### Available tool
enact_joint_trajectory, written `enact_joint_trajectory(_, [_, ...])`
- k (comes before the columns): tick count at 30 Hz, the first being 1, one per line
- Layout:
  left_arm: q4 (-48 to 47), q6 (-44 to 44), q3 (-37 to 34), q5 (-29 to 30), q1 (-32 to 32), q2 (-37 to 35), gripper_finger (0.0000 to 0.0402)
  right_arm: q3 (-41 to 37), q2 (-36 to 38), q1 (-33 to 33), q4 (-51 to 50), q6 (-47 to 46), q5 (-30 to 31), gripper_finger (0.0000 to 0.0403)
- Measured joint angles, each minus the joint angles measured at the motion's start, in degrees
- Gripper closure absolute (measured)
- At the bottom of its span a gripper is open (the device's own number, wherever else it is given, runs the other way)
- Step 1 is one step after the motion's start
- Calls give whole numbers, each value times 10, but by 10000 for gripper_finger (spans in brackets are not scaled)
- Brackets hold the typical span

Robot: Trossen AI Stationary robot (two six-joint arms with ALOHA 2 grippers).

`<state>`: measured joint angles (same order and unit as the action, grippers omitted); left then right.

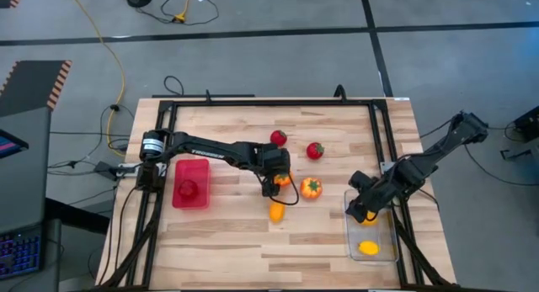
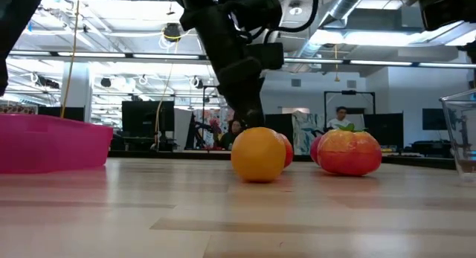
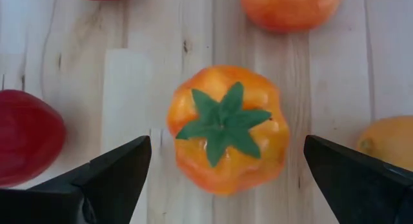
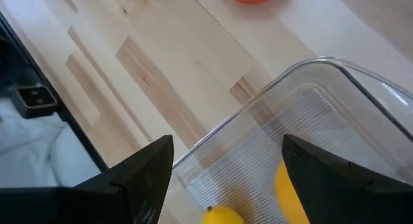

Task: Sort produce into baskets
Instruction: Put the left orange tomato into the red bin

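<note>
Tomato is being straddled by the open left gripper; crowded by neighbouring fruit, it could be nudged away.

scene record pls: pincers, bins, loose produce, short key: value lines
left pincer: open, straddling an orange tomato mid-table, not closed on it
right pincer: open, over the far end of the clear bin
red bin: on the table's left side, one red piece inside
clear bin contents: yellow pieces, two seen from above
loose on table: two red pieces, second orange tomato, a lemon
</note>
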<state>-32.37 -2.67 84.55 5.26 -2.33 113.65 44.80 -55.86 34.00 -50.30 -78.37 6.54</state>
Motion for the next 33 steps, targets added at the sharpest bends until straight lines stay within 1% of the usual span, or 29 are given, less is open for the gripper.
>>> enact_joint_trajectory(5, [5, 11, 0, 0, 0, 14, 7, 0, -16, -14, 6, 8, 16, 85])
enact_joint_trajectory(8, [27, 15, 0, 1, 0, 28, 7, 0, -25, -27, 21, 19, 17, 85])
enact_joint_trajectory(11, [38, 17, 0, 1, 0, 40, 7, 0, -32, -40, 54, 55, 18, 85])
enact_joint_trajectory(18, [31, 16, 0, 6, 0, 48, 7, 0, -50, -76, 146, 141, 26, 85])
enact_joint_trajectory(26, [34, 18, 0, 8, 1, 48, 8, 0, -74, -115, 210, 250, 28, 85])
enact_joint_trajectory(29, [34, 21, 0, 13, 0, 48, 19, 0, -88, -126, 222, 277, 28, 85])
enact_joint_trajectory(33, [34, 22, 0, 14, 0, 48, 47, 0, -108, -139, 239, 275, 28, 85])
